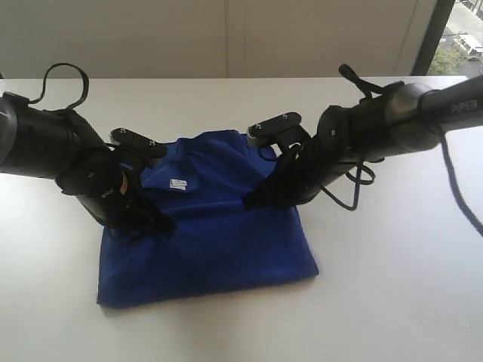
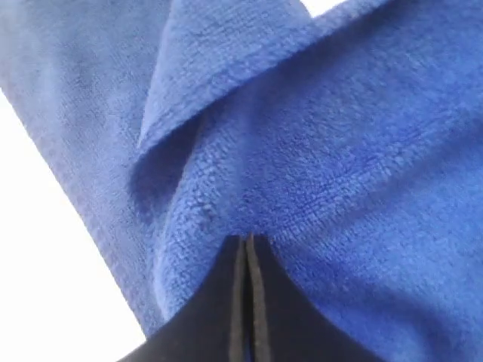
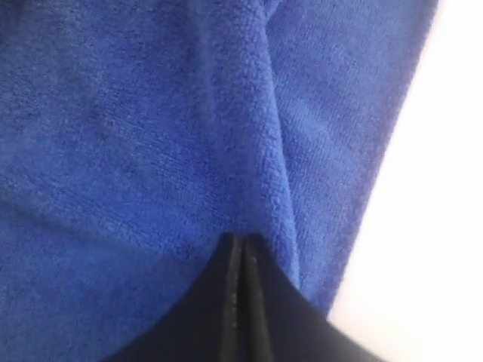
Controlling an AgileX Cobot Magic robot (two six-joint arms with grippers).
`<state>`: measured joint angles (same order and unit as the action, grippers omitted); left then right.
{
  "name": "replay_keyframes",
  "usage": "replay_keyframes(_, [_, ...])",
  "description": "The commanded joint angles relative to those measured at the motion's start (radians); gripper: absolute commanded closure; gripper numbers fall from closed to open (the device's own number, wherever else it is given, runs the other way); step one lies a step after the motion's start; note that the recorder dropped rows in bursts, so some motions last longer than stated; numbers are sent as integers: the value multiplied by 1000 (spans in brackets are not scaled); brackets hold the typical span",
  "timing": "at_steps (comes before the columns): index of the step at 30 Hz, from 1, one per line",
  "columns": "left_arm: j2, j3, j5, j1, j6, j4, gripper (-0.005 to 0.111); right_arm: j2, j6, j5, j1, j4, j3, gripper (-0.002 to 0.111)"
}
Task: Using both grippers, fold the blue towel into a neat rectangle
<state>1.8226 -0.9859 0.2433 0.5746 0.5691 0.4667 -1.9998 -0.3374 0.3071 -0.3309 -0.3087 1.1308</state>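
bulky matte-black arms: the left arm (image 1: 45,139) has a looping black cable (image 1: 68,65); the right arm (image 1: 407,113) carries pale "piper" lettering (image 1: 464,108); thin dark fingers (image 2: 215,332).

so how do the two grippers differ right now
The left gripper pinches the blue towel near its left edge, the right gripper near its right edge. Cloth ahead of the left gripper folds over into a flap; ahead of the right gripper it lies smoother. Both are shut on cloth.
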Motion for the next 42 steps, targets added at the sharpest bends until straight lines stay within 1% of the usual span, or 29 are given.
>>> replay_keyframes(1, [10,12,-71,-7,-4,17,107,79,75,-75,1,22,-159,108])
replay_keyframes(4, [-13,12,-81,-1,-4,13,107,163,75,-106,1,20,-200,108])
replay_keyframes(7, [-81,12,-94,33,-4,13,107,249,75,-110,1,20,-200,108])
replay_keyframes(9, [-123,12,-66,46,4,13,107,291,75,-105,1,20,-200,108])
replay_keyframes(11, [-157,12,11,46,25,11,107,314,75,-84,1,16,-198,108])
replay_keyframes(13, [-157,12,33,44,25,15,107,295,75,-75,1,-23,-198,108])
replay_keyframes(16, [-121,12,-33,44,30,15,107,217,75,-69,-22,-41,-186,108])
replay_keyframes(17, [-94,12,-46,44,55,14,107,185,75,-57,-35,-44,-173,108])
replay_keyframes(22, [5,7,-62,37,62,14,107,84,75,-50,-46,-72,-104,108])
replay_keyframes(25, [53,8,-71,27,75,14,107,53,75,-48,-46,-72,-83,108])
replay_keyframes(29, [84,8,-89,31,81,9,107,38,75,-37,-46,-64,-85,108])
replay_keyframes(34, [86,8,-118,50,85,-23,107,11,110,-16,-9,-57,-85,108])
replay_keyframes(42, [86,7,-157,79,90,-89,107,7,110,40,55,-14,-85,108])
